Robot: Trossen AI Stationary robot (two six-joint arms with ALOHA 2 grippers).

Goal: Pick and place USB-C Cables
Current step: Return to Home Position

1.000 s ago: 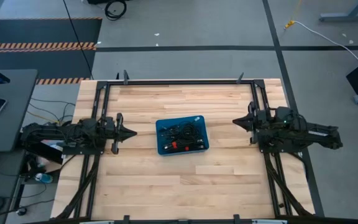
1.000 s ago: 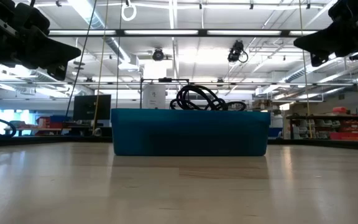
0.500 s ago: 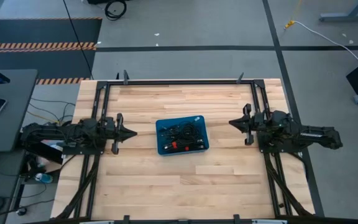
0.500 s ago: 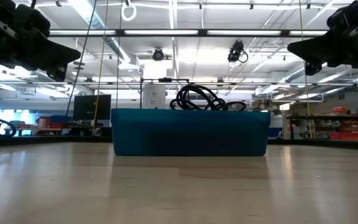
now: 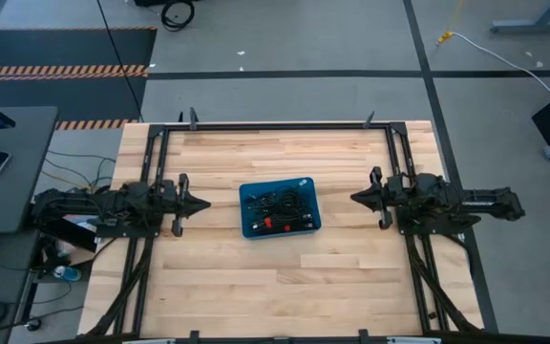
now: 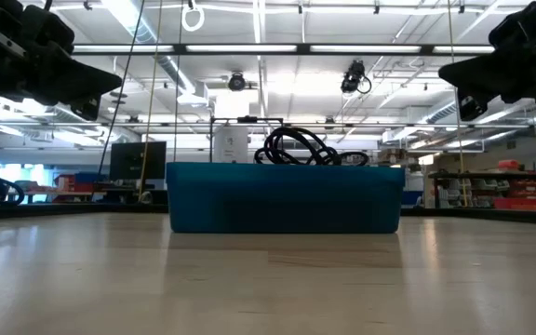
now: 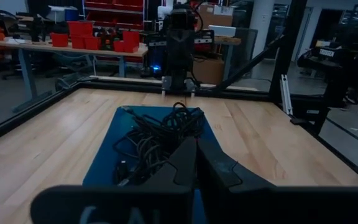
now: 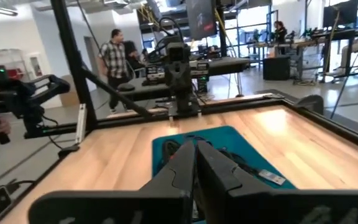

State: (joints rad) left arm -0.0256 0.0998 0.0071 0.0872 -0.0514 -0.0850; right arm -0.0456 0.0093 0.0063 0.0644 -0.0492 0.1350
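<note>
Resting in blue bin point(image 6: 285, 199): USB-C cables point(image 5: 278, 204)

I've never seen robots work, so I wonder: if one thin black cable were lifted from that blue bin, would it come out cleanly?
Probably not. The thin black cables lie tangled in the blue plastic bin, so one would likely drag its neighbours. Loops arching above the rim suggest they are springy yet floppy. Being thin, probably light.

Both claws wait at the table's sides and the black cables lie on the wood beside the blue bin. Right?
No: the cables lie inside the blue bin, not beside it, as the high view shows. The left claw and right claw do wait at the sides.
</note>
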